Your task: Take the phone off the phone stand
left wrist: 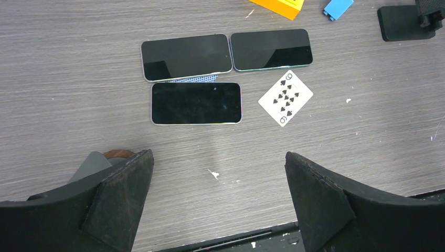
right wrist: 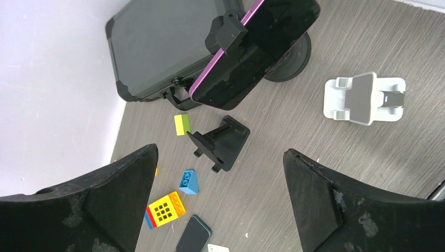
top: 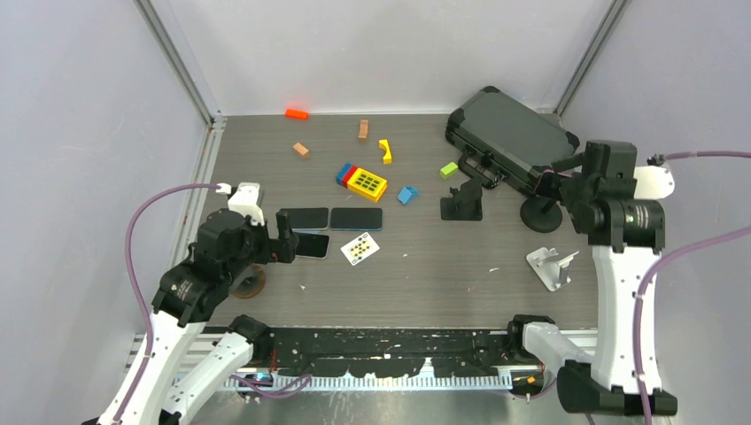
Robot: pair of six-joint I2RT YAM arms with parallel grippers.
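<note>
— How do we stand?
— Our left gripper [left wrist: 218, 173] hangs low on the left, jaws spread wide and empty. Our right gripper [right wrist: 220, 168] is reached out far right, jaws equally wide.

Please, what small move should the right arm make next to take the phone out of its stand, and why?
Probably ease the right pincer forward until its open jaws bracket the purple-edged phone. That phone sits clamped in the black stand, ahead of the pincer, which holds nothing.
</note>
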